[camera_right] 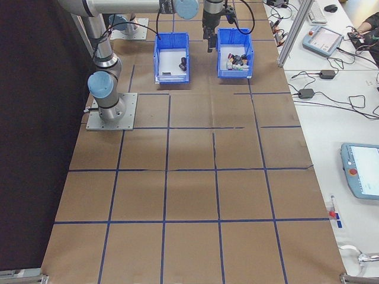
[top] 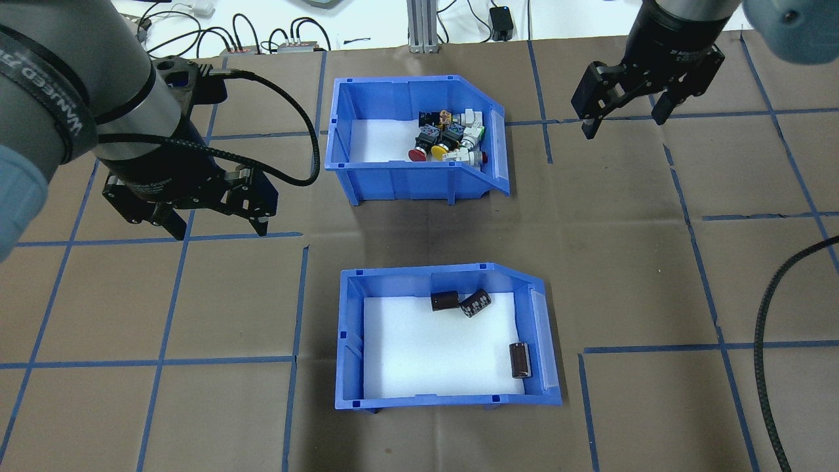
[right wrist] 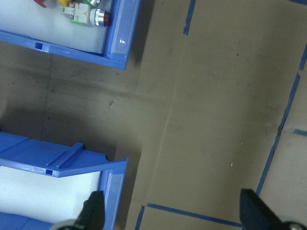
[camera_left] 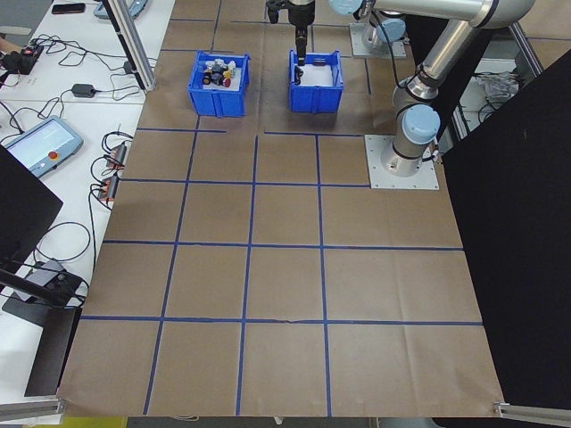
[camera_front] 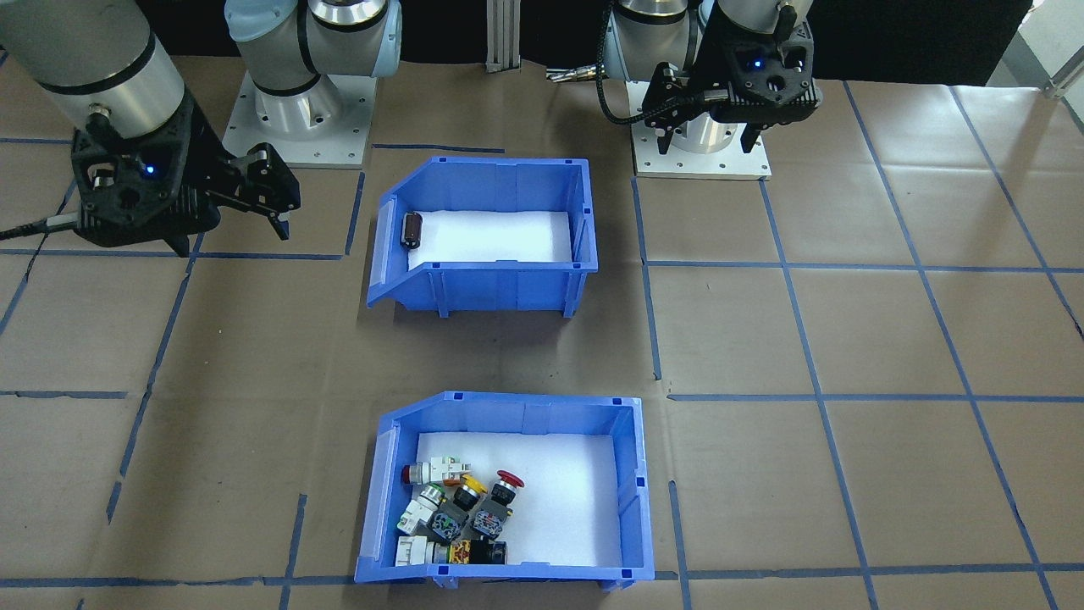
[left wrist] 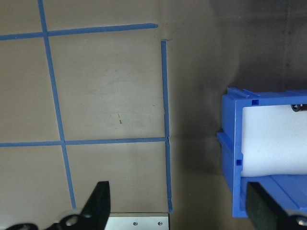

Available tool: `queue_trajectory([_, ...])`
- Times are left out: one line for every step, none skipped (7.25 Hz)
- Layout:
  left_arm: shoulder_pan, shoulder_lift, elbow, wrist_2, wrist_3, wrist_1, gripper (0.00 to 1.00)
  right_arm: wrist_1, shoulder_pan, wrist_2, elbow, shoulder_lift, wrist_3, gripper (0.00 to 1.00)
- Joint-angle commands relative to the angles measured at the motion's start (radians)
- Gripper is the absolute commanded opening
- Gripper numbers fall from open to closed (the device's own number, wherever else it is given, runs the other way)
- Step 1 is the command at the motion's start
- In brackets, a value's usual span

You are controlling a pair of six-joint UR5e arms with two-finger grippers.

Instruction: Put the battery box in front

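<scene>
The battery box is a blue bin with a white liner and three dark cylinder batteries. It stands on the robot's side of the table, nearer than the switch bin. The front-facing view shows the battery box behind that bin. My left gripper hangs open and empty to the box's left and a little beyond it. In the left wrist view the box's corner shows beside the open left gripper. My right gripper is open and empty, far right, level with the switch bin.
A same-sized blue bin of colourful push-button switches stands at the far side, straight beyond the battery box. Blue tape lines grid the brown table cover. The arms' base plates lie behind the battery box in the front-facing view. Cables run along the far edge.
</scene>
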Motion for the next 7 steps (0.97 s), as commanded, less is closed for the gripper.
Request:
queue_trajectory([-0.063, 0.023, -0.018, -0.019, -0.331, -0.002, 1.00, -0.009, 0.011, 0.008, -0.121, 0.113, -0.285, 1.00])
queue_trajectory([-0.084, 0.028, -0.041, -0.026, -0.448, -0.001, 0.99, -0.012, 0.053, 0.007, -0.179, 0.173, -0.399, 1.00])
queue_trajectory([-0.096, 0.049, -0.075, -0.031, -0.586, 0.001, 0.97, -0.011, 0.113, -0.004, -0.262, 0.237, -0.484, 1.00])
queue_trajectory([-0.120, 0.078, -0.123, -0.033, -0.767, 0.002, 0.97, -0.009, 0.177, -0.009, -0.339, 0.306, -0.548, 1.00])
queue_trajectory([-0.160, 0.106, -0.185, -0.033, -0.948, 0.036, 0.98, -0.009, 0.239, -0.031, -0.394, 0.359, -0.563, 1.00])
queue_trajectory([-0.211, 0.116, -0.235, -0.036, -1.173, 0.083, 0.99, -0.012, 0.305, -0.039, -0.414, 0.396, -0.563, 1.00])
queue_trajectory([-0.264, 0.120, -0.278, -0.119, -1.344, 0.125, 0.99, -0.012, 0.348, -0.035, -0.428, 0.420, -0.567, 1.00])
